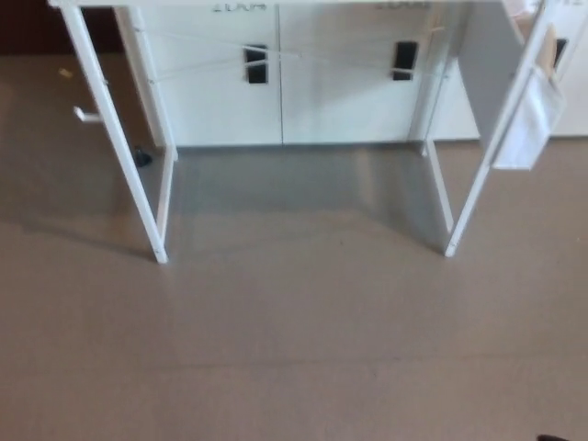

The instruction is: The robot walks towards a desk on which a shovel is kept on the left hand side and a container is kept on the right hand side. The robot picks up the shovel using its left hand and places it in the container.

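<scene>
Only the lower part of a white desk shows in the head view: its left front leg (119,152), its right front leg (487,161) and a thin strip of the top's front edge (276,3) at the picture's upper border. The desk's surface is out of frame, so neither the shovel nor the container can be seen. Of my hands, only a dark bit of the right one is in the picture, at the bottom right corner.
Grey-brown floor (294,340) stretches between me and the desk. White cabinets (276,83) with black handles stand behind it. A white sheet (525,124) hangs by the desk's right side. A small white hook (84,115) sticks out left of the left leg.
</scene>
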{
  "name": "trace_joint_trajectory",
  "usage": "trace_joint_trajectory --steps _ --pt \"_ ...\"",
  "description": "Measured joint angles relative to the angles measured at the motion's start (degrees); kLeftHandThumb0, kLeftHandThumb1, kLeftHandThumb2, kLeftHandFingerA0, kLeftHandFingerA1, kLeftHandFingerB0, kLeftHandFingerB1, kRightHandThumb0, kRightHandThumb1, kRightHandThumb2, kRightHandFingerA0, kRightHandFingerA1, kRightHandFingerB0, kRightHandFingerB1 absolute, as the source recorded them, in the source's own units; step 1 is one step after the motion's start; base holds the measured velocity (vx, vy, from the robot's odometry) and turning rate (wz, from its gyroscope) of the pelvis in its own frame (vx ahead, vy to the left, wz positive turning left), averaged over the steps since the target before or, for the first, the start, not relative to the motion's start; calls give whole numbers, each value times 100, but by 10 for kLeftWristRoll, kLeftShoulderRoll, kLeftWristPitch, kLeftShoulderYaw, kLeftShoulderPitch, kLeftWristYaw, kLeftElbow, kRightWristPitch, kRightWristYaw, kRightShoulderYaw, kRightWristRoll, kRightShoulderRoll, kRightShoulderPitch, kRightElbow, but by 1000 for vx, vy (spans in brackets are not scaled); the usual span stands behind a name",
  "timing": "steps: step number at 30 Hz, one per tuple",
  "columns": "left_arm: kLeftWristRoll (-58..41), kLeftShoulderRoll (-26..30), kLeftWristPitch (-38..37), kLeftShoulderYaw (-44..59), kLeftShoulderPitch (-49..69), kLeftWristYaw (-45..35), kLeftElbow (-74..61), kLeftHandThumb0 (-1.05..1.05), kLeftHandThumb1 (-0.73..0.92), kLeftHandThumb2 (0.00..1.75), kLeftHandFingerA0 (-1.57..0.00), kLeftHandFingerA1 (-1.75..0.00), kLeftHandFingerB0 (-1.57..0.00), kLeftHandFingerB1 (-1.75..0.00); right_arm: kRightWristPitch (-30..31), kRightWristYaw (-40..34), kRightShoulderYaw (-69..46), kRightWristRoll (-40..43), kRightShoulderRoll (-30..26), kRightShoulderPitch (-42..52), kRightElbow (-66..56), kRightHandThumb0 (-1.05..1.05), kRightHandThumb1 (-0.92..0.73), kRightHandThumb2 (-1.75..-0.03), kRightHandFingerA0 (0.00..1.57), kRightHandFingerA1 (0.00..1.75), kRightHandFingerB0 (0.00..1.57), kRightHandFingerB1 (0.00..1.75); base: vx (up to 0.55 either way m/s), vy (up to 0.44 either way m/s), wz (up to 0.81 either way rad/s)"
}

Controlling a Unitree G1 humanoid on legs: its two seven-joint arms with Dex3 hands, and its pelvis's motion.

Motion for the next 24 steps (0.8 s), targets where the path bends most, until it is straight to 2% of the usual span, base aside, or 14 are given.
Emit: trace_joint_trajectory --steps 2,3,4,6,7,8,11,24 --pt "0 1 0 0 0 1 1 -67 64 86 -29 -43 -20 -40 0 0 1 -1 0 -1 1 -38 -71 -61 47 50 33 43 144 -35 8" --pt "0 1 0 0 0 1 1 -62 75 63 -36 -32 -24 -29 0 0 2 -1 0 -1 1 -38 -71 -61 47 50 33 43 156 -94 7" --pt "0 1 0 0 0 1 2 -66 64 86 -29 -43 -20 -40 0 -1 2 -2 0 -2 2 -38 -70 -61 47 50 33 43 151 -110 15" --pt "0 1 0 0 -1 2 3 -67 65 87 -29 -43 -19 -40 0 -1 2 -3 0 -1 1 -37 -70 -61 47 50 34 43 181 -118 9" --pt "0 2 0 0 -3 2 5 -67 65 87 -29 -43 -19 -40 0 -1 2 -3 0 -2 1 -37 -70 -61 47 50 34 43 154 -119 11" --pt "0 2 0 0 -4 2 5 -63 75 63 -37 -32 -24 -29 0 -1 2 -3 0 -2 1 -37 -70 -61 47 49 33 43 90 -192 4" --pt "0 4 -2 1 -8 2 10 -63 75 63 -38 -33 -25 -29 0 -1 2 -3 0 -2 1 -38 -70 -61 48 52 35 44 184 -285 18" --pt "-2 -7 -4 1 -14 1 9 -64 81 65 -34 -32 -26 -29 1 -5 -4 -3 -6 -6 7 -40 -69 -61 47 50 32 42 182 -32 -1"
